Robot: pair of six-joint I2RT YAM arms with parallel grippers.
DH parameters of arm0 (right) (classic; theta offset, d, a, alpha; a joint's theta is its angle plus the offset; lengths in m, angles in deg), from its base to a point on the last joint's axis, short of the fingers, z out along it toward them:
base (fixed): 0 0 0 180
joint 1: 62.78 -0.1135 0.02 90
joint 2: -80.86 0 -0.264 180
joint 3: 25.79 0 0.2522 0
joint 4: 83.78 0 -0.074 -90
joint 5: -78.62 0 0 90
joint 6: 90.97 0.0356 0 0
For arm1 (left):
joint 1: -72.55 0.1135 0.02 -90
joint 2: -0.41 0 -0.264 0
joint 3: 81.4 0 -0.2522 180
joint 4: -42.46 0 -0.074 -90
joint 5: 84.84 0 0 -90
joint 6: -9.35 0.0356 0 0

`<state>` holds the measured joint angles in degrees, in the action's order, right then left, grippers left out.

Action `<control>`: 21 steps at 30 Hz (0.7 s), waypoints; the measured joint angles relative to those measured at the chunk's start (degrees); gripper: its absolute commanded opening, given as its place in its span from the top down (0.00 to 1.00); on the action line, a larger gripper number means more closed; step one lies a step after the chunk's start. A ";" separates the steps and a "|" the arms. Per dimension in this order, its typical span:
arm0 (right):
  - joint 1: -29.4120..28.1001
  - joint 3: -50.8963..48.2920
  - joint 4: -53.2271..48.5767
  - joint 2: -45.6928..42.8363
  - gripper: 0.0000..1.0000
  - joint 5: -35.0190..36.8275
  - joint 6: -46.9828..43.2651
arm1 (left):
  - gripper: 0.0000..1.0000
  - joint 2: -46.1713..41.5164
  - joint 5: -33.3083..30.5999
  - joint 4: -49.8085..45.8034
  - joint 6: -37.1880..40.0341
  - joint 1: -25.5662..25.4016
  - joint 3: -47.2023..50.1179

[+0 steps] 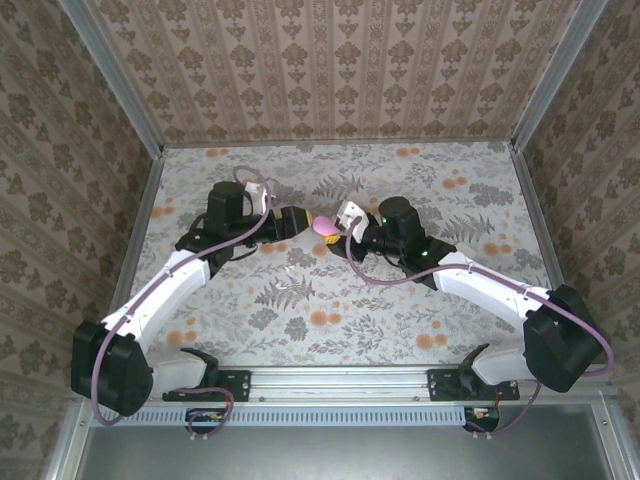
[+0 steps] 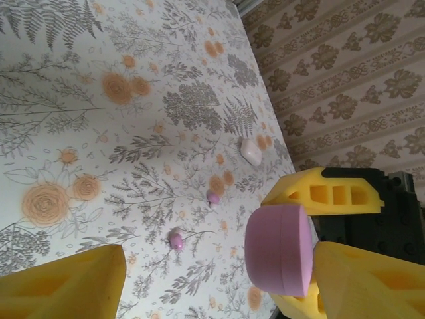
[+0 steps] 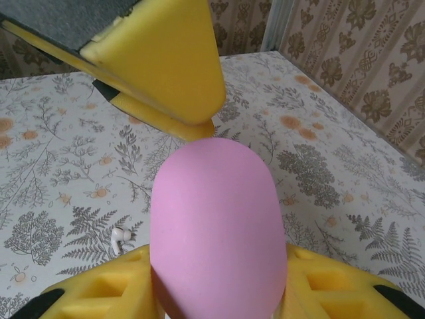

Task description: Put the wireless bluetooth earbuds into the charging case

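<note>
The charging case, a pink closed oval, is held above the table with my right gripper shut on its lower part. In the top view the case hangs between my left gripper and right gripper. My left gripper is open; the case sits beside its right-hand finger, far from the other finger. Two pinkish-purple earbuds lie on the table beneath. A small white earbud-like piece lies left of the case.
A small white object lies on the floral tabletop beyond the earbuds. Patterned walls close in the back and sides. A metal rail runs along the near edge by the arm bases.
</note>
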<state>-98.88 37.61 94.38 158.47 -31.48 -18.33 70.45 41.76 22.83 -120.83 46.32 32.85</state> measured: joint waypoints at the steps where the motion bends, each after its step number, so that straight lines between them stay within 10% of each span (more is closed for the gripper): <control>1: 0.00 0.00 0.04 0.00 0.59 -0.02 0.22 | 0.33 0.20 0.28 0.61 -0.85 -0.42 0.00; 21: 0.00 0.02 1.88 0.00 0.59 -0.48 1.36 | 0.59 5.09 3.69 4.63 -6.67 -3.74 -3.10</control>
<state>-98.88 37.64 96.26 158.47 -31.96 -16.98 75.54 45.45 27.47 -127.50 42.58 29.75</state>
